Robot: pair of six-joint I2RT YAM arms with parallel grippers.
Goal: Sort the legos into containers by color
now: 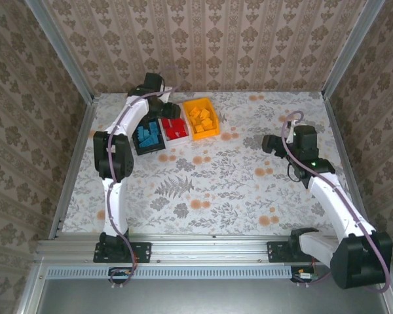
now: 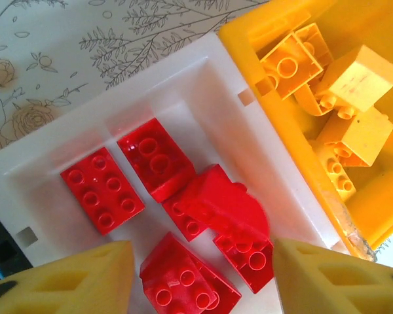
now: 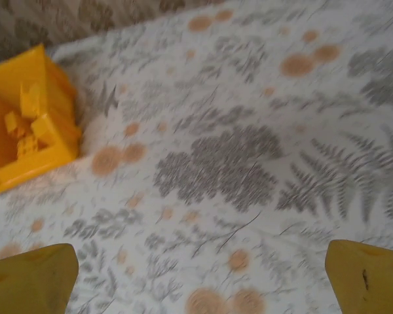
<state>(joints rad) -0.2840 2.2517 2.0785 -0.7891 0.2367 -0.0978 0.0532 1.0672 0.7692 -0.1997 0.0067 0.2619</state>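
Top view: bin row [image 1: 205, 135] slants across the desk's [image 1: 236, 183] far left, blue legos [image 1: 149, 136] in its black end. Left wrist: left claw [image 2: 203, 281] apart over red legos [image 2: 154, 157] in the white bin [image 2: 209, 85] (nothing pinched). Right wrist: right claw [image 3: 200, 275] wide apart, yellow bin [image 3: 33, 169] at left.

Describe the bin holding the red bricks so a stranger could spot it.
On the floral table, look toward the far left, where three bins sit joined in a row. Take the middle one: the white bin holding red bricks, between a black bin of blue bricks and a yellow bin of yellow bricks.
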